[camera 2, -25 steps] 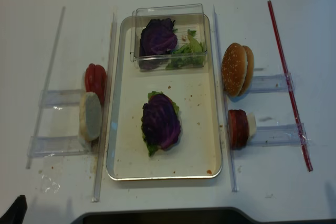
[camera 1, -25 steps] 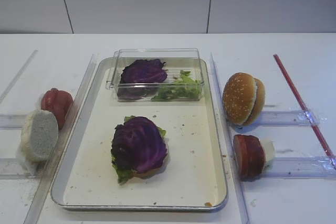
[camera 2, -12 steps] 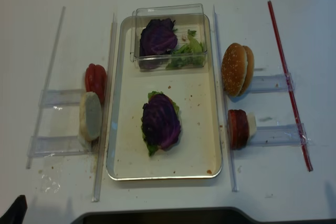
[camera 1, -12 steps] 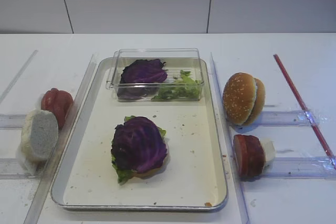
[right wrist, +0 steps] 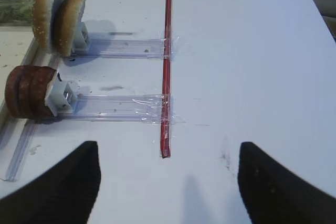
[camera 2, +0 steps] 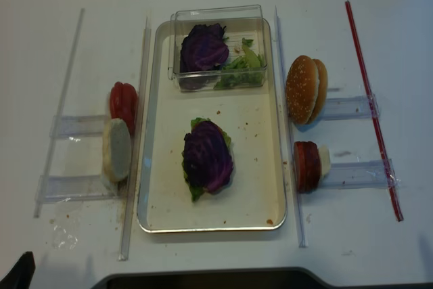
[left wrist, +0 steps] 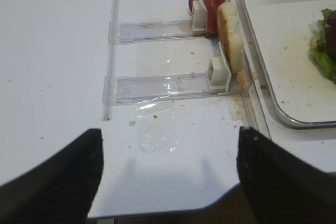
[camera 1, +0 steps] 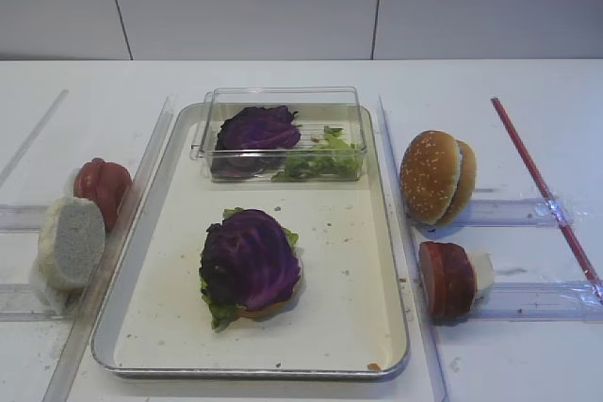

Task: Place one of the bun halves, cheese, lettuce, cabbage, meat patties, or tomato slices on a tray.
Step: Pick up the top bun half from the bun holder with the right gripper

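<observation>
So far, a partial stack is sitting on the tray (camera 1: 170, 327), and more layers are waiting on either side.

On the left of the desk, the tomato slices (camera 1: 102, 187) are standing on edge in a clear holder, with a pale bun half (camera 1: 70, 242) standing just in front of them, both near the tray's left rim. The left gripper (left wrist: 168, 182) is hovering over the desk's near left edge; its fingers (left wrist: 52, 182) are spreading wide with nothing between them.

At the tray's far edge, a clear box (camera 1: 279, 134) is holding spare cabbage (camera 1: 256, 129) and lettuce (camera 1: 322, 161). Nearer the front, the stack (camera 1: 248, 265) is lying: a brown base peeking out underneath, lettuce next, purple cabbage on top.

Right of the tray, the bun top (camera 1: 430, 176) is leaning in its holder, and the patties (camera 1: 448, 279) are standing in the holder nearer the front. The right gripper (right wrist: 168, 182) is hanging above the desk's near right side, jaws fully apart and empty.

Judging by this, base, lettuce and cabbage are done; patties, tomato and bun top are waiting. No cheese is showing clearly.
</observation>
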Controlling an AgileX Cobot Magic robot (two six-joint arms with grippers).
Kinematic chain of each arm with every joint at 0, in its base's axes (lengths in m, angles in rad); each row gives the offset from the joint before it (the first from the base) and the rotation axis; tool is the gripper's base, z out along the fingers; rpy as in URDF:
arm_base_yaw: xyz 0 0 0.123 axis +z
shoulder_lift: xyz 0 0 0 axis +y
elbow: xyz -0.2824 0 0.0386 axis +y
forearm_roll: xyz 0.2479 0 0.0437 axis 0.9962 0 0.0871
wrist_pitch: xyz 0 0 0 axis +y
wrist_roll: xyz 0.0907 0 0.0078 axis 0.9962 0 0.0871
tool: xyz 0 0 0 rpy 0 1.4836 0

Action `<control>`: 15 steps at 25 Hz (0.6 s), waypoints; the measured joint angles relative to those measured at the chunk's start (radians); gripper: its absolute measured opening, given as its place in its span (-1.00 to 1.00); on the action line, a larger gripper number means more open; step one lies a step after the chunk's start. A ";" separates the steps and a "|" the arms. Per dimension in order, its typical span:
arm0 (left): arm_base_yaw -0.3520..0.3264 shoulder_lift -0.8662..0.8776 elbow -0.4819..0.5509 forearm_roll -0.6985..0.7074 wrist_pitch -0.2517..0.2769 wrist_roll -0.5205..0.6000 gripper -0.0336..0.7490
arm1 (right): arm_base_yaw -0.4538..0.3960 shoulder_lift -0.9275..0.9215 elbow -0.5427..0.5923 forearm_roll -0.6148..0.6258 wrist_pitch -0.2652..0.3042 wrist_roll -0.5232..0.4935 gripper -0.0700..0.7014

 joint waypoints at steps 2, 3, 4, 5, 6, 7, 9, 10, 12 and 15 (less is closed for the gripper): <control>0.000 0.000 0.000 0.000 0.000 0.000 0.34 | 0.000 0.000 0.000 0.000 0.000 0.000 0.62; 0.000 0.000 0.000 0.000 0.000 0.000 0.34 | 0.000 0.000 0.000 0.000 0.000 0.000 0.62; 0.000 0.000 0.000 0.000 0.000 0.000 0.34 | 0.000 0.000 0.000 0.000 0.000 0.000 0.62; 0.000 0.000 0.000 0.000 0.000 0.000 0.34 | 0.000 0.000 0.000 0.000 0.000 0.000 0.62; 0.000 0.000 0.000 0.000 0.000 0.000 0.34 | 0.000 0.000 0.000 0.000 0.000 0.000 0.62; 0.000 0.000 0.000 0.000 0.000 0.000 0.34 | 0.000 0.000 0.000 0.000 0.000 0.000 0.62; 0.000 0.000 0.000 0.000 0.000 0.000 0.34 | 0.000 0.000 0.000 0.000 0.000 0.000 0.62; 0.000 0.000 0.000 0.000 0.000 0.000 0.34 | 0.000 0.000 0.000 0.000 0.000 0.000 0.62; 0.000 0.000 0.000 0.000 0.000 0.000 0.34 | 0.000 0.000 0.000 0.000 0.000 -0.002 0.62; 0.000 0.000 0.000 0.000 0.000 0.000 0.34 | 0.000 0.000 0.000 0.000 0.000 -0.003 0.62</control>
